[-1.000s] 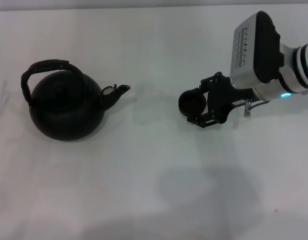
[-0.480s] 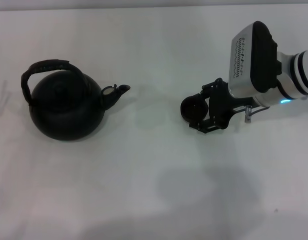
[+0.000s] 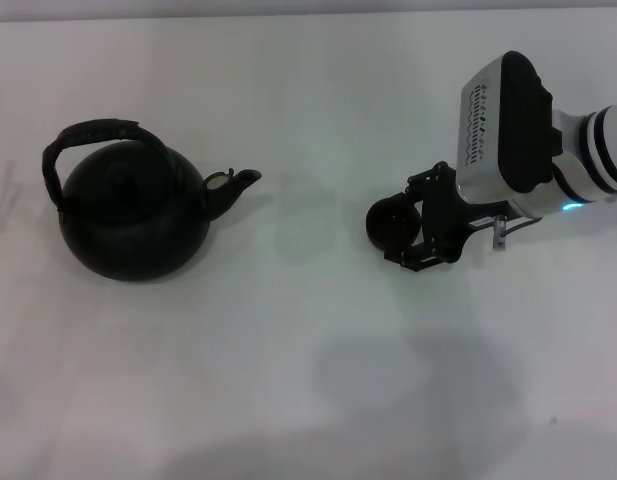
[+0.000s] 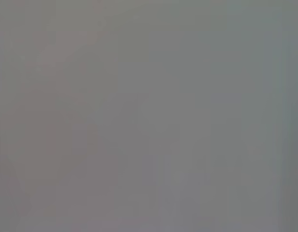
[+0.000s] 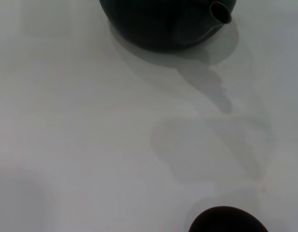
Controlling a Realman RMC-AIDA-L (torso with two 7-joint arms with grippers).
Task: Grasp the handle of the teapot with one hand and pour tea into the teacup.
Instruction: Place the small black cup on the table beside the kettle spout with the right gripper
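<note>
The matte black teapot (image 3: 133, 225) stands on the white table at the left, its spout (image 3: 238, 184) pointing right. Its arched, wrapped handle (image 3: 100, 132) loops over the top, with nothing touching it. Right of centre, the small dark teacup (image 3: 386, 222) sits between the black fingers of my right gripper (image 3: 404, 224), which is shut on it. In the right wrist view the teacup (image 5: 228, 221) shows at one edge, and the teapot body (image 5: 158, 24) with its spout (image 5: 221, 12) at the opposite edge. My left gripper is out of view; the left wrist view is plain grey.
The white table (image 3: 308, 380) carries only the teapot and teacup. A wide bare stretch lies between the spout and the cup. The right arm's white wrist housing (image 3: 508, 120) hangs over the table's right side.
My right gripper has drifted slightly toward the table's near side and to the right, and the teacup moved with it. The teapot has not moved.
</note>
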